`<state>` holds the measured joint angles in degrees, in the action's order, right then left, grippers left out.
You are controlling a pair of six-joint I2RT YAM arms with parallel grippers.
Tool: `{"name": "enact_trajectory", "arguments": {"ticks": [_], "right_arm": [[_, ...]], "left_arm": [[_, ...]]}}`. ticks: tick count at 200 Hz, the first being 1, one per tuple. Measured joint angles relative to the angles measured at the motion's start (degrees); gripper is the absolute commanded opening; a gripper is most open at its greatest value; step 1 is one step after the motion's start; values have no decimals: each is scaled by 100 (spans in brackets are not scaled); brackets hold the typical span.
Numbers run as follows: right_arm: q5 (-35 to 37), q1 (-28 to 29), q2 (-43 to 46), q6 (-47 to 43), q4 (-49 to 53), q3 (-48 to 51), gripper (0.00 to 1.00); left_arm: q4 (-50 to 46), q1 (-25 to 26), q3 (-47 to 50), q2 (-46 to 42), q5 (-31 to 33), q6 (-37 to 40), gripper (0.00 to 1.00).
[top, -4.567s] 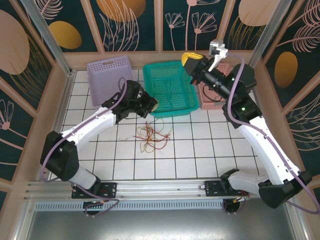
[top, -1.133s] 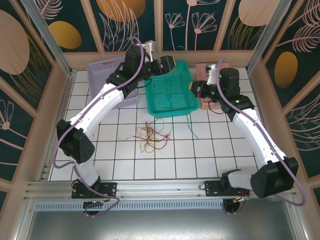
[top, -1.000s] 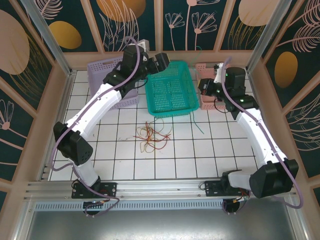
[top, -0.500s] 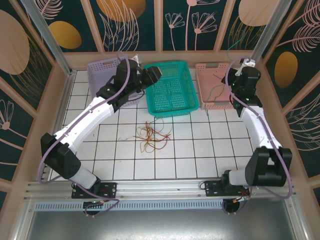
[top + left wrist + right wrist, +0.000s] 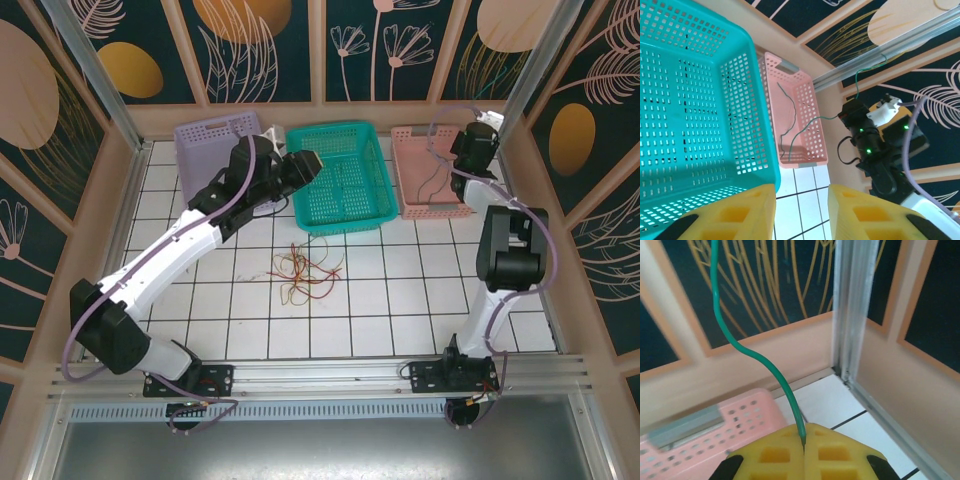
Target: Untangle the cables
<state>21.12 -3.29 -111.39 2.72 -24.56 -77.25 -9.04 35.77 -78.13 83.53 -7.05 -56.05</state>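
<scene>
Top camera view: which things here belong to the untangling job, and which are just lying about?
In the job: tangle of cables; green cable, pinched in the right tool; pink basket, which that cable trails into.
Lying about: teal basket; lilac basket.

Tiled, panelled enclosure.
White gridded floor (image 5: 420, 290); dark teal wall panels (image 5: 265, 75) with gold leaf motifs, tan wood framing (image 5: 330, 112), aluminium corner posts (image 5: 532, 65).
</scene>
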Motion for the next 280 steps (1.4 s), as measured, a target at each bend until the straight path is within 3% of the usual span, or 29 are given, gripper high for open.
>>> {"name": "enact_trajectory", "arguments": {"ticks": [39,67,126,180,228,280], "right_arm": [[308,28,-553,-326,-61,-511,0],[210,94,-619,-391,15,-553,0],[-264,439,-621,-234,1349,-752,0],[-715,391,-599,-122,2055,-468,0],[-1078,337,-597,-111,2426,-468,0],[-1574,267,-472,-245,2883,-468,0]], "left_arm": [[-9,0,24,-122,59,-52,24],[155,4,20,61,-350,-129,17],[195,498,-262,1268,-1311,101,11],[157,1174,-1294,2476,-1950,479,6],[66,1875,-1816,3580,-1928,560,3],[-24,2002,-2789,4653,-1818,282,5]]}}
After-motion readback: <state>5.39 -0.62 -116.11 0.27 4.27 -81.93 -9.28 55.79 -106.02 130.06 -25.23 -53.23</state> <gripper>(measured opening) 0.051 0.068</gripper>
